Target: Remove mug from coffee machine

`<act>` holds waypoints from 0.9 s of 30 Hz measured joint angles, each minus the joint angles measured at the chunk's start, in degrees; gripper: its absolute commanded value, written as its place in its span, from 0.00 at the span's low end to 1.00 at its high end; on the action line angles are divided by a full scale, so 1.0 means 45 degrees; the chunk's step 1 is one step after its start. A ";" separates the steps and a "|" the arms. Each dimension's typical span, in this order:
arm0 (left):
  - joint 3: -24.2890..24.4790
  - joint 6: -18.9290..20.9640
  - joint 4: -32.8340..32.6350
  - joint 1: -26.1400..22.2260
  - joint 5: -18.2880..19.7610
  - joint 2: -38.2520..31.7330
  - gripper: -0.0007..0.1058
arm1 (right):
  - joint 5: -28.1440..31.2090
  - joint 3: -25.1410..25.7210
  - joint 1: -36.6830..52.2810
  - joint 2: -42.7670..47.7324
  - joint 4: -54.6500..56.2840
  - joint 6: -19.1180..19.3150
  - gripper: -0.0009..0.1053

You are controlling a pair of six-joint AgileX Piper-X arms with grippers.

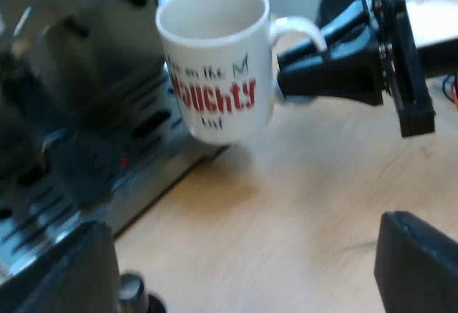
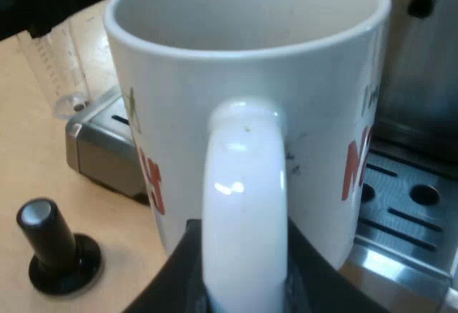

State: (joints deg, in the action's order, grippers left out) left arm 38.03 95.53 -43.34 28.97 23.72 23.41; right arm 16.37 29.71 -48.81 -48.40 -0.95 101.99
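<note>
A white mug (image 1: 215, 62) with red lettering hangs upright and tilted a little, its base just above the edge of the espresso machine's drip tray (image 1: 107, 162) and the wooden table. My right gripper (image 1: 304, 59) reaches in from the side and is shut on the mug's handle (image 1: 297, 26). In the right wrist view the handle (image 2: 245, 205) runs down between the black fingers (image 2: 179, 277), with the mug's body (image 2: 250, 76) close ahead. My left gripper (image 1: 243, 241) is open over the bare table near the tray's edge, with nothing between its fingers.
The slotted metal drip tray (image 2: 401, 213) lies behind and under the mug. A tamper with a black knob (image 2: 54, 245) stands on the wooden table (image 1: 286, 213) by the machine's corner. A measuring glass (image 2: 61, 69) stands beyond it.
</note>
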 measured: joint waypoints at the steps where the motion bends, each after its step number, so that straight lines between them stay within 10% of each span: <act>1: 0.0000 0.0000 0.0163 0.0123 0.0000 0.0000 0.82 | 0.0000 0.0000 0.0000 0.0353 0.0427 0.0000 0.01; 17: 0.0000 0.0000 0.1058 0.1729 0.0026 0.1215 0.82 | 0.0612 -0.0030 0.0000 0.5639 0.5448 -0.0185 0.01; 27: 0.0000 0.0000 0.2061 0.2954 0.0029 0.2584 0.82 | 0.3720 -0.0030 0.0000 0.7015 0.7269 -0.0970 0.01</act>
State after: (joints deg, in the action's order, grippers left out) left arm 38.03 95.53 -34.07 42.26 23.85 35.04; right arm 33.11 29.57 -48.81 -16.83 31.76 97.62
